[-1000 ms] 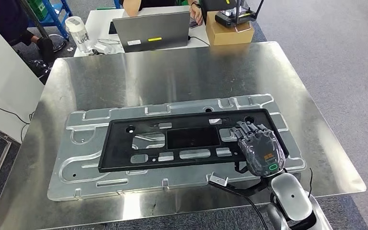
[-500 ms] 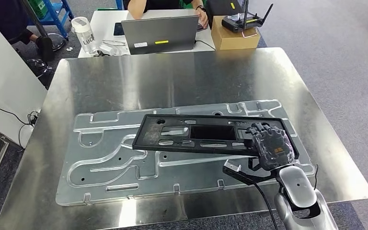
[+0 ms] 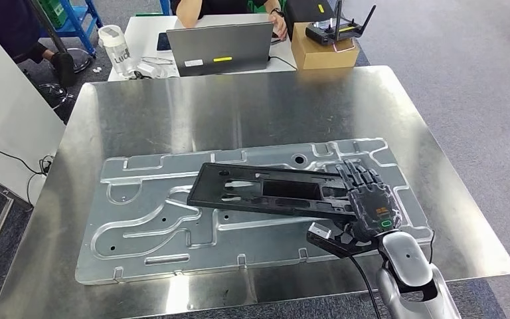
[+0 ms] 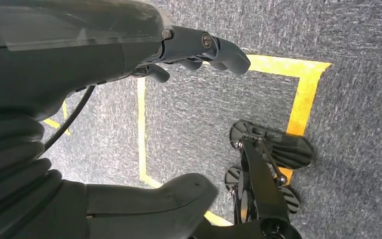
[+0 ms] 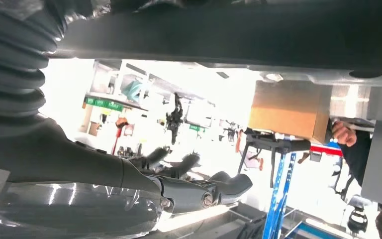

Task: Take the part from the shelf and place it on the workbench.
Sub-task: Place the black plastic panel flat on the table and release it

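Head view | right robot hand [image 3: 370, 203] lies open on flat black slotted part [image 3: 272, 191] | ribbed metal plate [image 3: 166, 219]

A matte black part [image 3: 275, 192] is seen against a bright silver fixture plate [image 3: 166, 219], itself on a brushed, mirror-grey steel workbench [image 3: 239, 106]. The right hand [image 3: 366, 199] is shown dark grey under clear film, a green mark at its wrist. Beyond, a silver laptop [image 3: 222, 46] and a tan cardboard box [image 3: 324, 52] are caught. Blue-grey carpet [image 4: 358, 69] is crossed by yellow tape lines [image 4: 298, 94].
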Action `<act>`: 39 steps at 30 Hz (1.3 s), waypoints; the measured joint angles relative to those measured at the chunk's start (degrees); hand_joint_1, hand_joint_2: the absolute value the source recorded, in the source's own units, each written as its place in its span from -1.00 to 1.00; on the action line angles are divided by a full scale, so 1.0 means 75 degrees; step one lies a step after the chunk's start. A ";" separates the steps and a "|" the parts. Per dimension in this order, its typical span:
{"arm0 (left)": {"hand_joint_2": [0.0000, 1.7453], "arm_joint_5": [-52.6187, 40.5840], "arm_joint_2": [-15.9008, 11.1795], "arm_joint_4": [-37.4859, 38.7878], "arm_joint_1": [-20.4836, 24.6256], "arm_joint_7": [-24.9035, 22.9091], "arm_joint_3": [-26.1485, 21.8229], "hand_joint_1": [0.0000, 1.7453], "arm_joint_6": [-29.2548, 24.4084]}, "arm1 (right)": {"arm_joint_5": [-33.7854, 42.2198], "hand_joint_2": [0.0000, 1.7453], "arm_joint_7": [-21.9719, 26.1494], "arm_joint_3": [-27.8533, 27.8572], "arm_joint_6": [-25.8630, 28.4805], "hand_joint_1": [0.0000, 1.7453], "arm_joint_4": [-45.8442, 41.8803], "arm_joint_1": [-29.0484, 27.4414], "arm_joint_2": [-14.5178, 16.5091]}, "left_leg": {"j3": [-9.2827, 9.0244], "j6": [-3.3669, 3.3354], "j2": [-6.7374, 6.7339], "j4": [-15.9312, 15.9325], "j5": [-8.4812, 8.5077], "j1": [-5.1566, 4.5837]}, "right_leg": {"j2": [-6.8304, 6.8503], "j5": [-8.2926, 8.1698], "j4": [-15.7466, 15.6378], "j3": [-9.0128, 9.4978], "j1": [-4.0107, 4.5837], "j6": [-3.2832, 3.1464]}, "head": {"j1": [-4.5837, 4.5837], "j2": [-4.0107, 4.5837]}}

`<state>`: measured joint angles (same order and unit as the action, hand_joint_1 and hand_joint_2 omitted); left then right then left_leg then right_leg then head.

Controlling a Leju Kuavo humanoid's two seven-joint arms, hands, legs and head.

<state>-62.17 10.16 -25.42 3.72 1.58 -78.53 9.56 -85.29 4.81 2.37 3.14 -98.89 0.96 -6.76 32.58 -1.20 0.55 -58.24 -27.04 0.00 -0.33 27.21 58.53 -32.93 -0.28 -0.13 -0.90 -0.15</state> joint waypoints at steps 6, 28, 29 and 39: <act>-1.00 0.0009 0.0000 0.0000 0.0001 -0.0009 0.0000 -1.00 -0.0028 | 0.0044 -1.00 0.0022 -0.0004 -0.0057 -1.00 0.0071 -0.0002 0.0065 | -0.0006 0.0009 -0.0001 0.0005 0.0007 0.0005 | 0.0000 0.0001 0.0013 -0.0004 0.0005 0.0000 | 0.0000 0.0000; -1.00 0.0021 0.0000 0.0000 0.0002 -0.0023 0.0000 -1.00 -0.0028 | 0.0055 -1.00 0.0059 -0.0053 -0.0079 -1.00 0.0117 -0.0003 0.0096 | -0.0007 0.0015 -0.0002 0.0005 0.0011 0.0007 | 0.0000 0.0001 0.0018 -0.0004 0.0007 0.0000 | -0.0001 0.0000; -1.00 0.0021 0.0000 0.0000 0.0003 -0.0027 0.0000 -1.00 -0.0028 | 0.0057 -1.00 0.0072 -0.0079 -0.0078 -1.00 0.0117 -0.0002 0.0101 | -0.0008 0.0015 -0.0002 0.0005 0.0011 0.0007 | 0.0000 0.0001 0.0018 -0.0004 0.0007 0.0000 | -0.0001 0.0000; -1.00 -0.0023 0.0024 0.0002 0.0010 -0.0070 0.0001 -1.00 -0.0126 | 0.1067 -1.00 0.0517 -0.2048 -0.0092 -1.00 -0.1385 -0.0266 0.0075 | 0.0123 -0.0089 -0.0106 0.0131 0.0317 0.0157 | 0.0025 0.0665 0.1089 -0.0110 -0.0261 0.0383 | -0.0001 0.0000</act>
<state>-62.34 10.34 -25.40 3.80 1.05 -78.53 8.62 -77.29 8.69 -12.99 2.45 -109.28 -1.03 -6.21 33.51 -1.87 -0.24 -57.26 -24.66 1.18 -0.15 32.19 66.70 -33.76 -2.23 2.74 -0.91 -0.15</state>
